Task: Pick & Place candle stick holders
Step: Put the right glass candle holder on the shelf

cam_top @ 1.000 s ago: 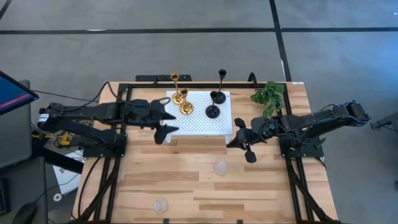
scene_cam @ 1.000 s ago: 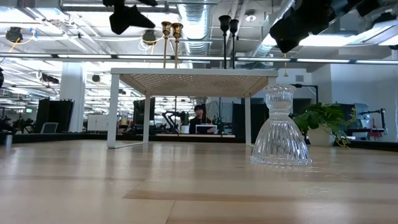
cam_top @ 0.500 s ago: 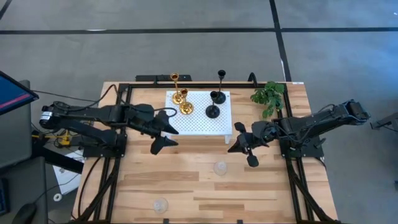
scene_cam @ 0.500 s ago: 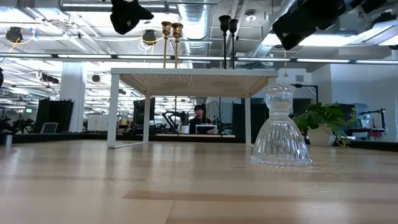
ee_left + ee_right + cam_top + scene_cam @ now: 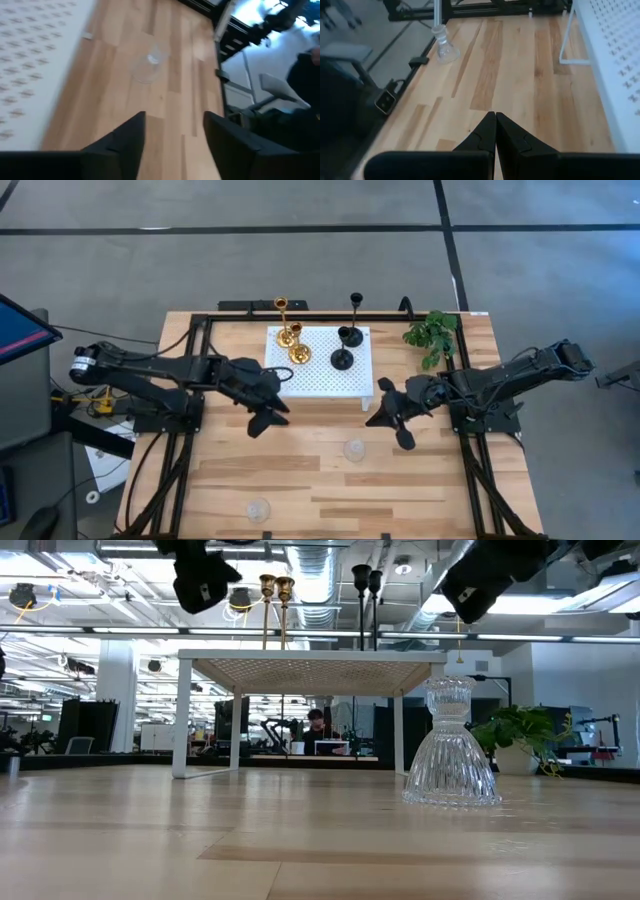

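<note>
Two gold holders (image 5: 293,343) and two black holders (image 5: 346,345) stand on their round bases on the white perforated platform (image 5: 320,380). One clear glass holder (image 5: 353,450) stands on the wood in front of the platform, and it also shows in the left wrist view (image 5: 149,67). The other glass holder (image 5: 258,508) stands near the near edge, and it also shows in the right wrist view (image 5: 443,46). My left gripper (image 5: 273,402) is open and empty above the platform's near left corner. My right gripper (image 5: 380,413) is shut and empty beside the platform's near right corner.
A green plant in a pale pot stands at the far right of the table. Black frame rails (image 5: 190,380) run along the table's sides and far edge. The platform stands on thin white legs (image 5: 183,715). Bare wood (image 5: 300,480) lies between the two glass holders.
My left gripper has gone from over the platform's left edge toward the table's near edge, a little to the right and slightly down, staying open. My right gripper has kept almost still. No holder has moved.
</note>
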